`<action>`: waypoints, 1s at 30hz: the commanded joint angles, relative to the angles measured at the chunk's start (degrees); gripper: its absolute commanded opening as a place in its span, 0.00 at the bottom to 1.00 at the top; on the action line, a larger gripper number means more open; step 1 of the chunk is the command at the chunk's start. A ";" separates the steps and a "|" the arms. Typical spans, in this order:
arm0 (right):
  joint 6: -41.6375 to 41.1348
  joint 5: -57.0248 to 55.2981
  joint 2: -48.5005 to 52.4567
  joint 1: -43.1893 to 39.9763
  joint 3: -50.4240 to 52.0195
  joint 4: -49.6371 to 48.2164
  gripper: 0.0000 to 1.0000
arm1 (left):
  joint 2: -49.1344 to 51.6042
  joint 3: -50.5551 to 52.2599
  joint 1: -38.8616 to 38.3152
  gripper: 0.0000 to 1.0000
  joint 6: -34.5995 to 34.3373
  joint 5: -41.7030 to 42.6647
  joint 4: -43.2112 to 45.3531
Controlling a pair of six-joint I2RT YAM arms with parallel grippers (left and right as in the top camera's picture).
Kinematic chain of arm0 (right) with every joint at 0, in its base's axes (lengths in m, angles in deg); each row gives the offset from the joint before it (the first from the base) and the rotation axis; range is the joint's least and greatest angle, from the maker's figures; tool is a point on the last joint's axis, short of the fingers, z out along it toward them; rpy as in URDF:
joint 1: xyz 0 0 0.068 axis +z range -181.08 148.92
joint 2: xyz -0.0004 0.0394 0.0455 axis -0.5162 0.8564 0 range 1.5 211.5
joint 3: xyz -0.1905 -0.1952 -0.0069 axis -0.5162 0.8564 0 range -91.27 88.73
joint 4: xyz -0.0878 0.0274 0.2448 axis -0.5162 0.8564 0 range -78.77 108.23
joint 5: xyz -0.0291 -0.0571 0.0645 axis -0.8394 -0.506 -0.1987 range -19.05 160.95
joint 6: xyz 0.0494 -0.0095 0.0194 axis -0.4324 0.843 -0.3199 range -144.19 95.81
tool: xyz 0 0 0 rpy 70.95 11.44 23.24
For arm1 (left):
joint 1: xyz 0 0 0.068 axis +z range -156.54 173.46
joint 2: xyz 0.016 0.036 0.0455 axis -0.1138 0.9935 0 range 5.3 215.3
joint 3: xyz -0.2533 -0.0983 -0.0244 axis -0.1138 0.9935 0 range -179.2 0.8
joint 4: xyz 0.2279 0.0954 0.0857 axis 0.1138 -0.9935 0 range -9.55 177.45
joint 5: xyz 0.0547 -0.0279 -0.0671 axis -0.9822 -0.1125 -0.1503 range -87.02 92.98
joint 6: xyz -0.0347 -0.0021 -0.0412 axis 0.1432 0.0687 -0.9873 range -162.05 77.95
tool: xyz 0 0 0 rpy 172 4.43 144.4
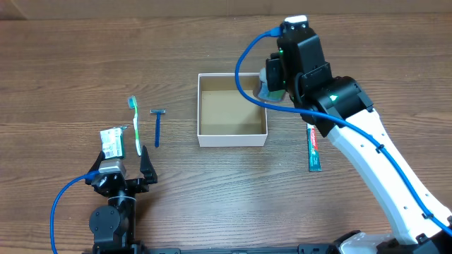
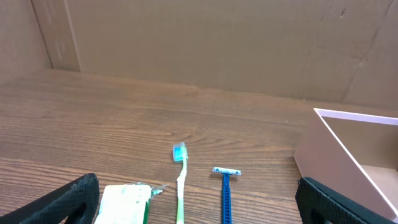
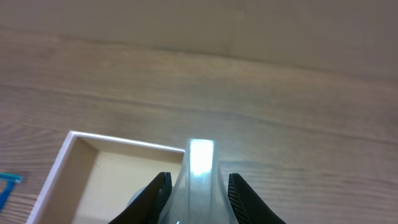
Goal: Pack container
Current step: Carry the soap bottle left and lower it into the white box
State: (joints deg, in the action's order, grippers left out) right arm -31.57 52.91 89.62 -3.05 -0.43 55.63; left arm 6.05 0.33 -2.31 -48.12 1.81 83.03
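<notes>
One square container (image 1: pixel 232 139): thin white walls, tan floor.

This is a robotics lab workstation. A wood-grain desk (image 1: pixel 70 56) carries two robot arms, left (image 1: pixel 113 215) and right (image 1: pixel 367 152), each trailing a blue cable (image 1: pixel 240 60). Plain brown cardboard panels (image 2: pixel 186 43) wall off the far side. A toothbrush (image 1: pixel 133 121) and a razor (image 1: pixel 157 127) lie spaced apart like test props.

Wood table (image 1: pixel 70 56): container (image 1: pixel 232 139), toothbrush (image 1: pixel 135 125), razor (image 1: pixel 157 127), tube (image 1: pixel 313 149)
</notes>
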 commanded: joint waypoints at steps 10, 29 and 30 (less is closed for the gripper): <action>0.39 4.20 7.54 4.87 -2.82 -7.37 0.29 | -0.50 0.20 -0.13 1.00 -0.81 -0.31 0.17; 1.44 3.78 17.46 1.86 -2.78 -11.45 0.29 | -0.50 0.20 -0.13 1.00 -0.81 -0.31 0.17; 1.44 3.76 17.46 1.77 -2.78 -11.58 0.29 | -0.50 0.20 -0.13 1.00 -0.81 -0.31 0.17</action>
State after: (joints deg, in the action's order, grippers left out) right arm -30.35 57.43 108.11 -0.40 -1.00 45.29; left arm 6.05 0.33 -2.33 -48.12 1.81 83.03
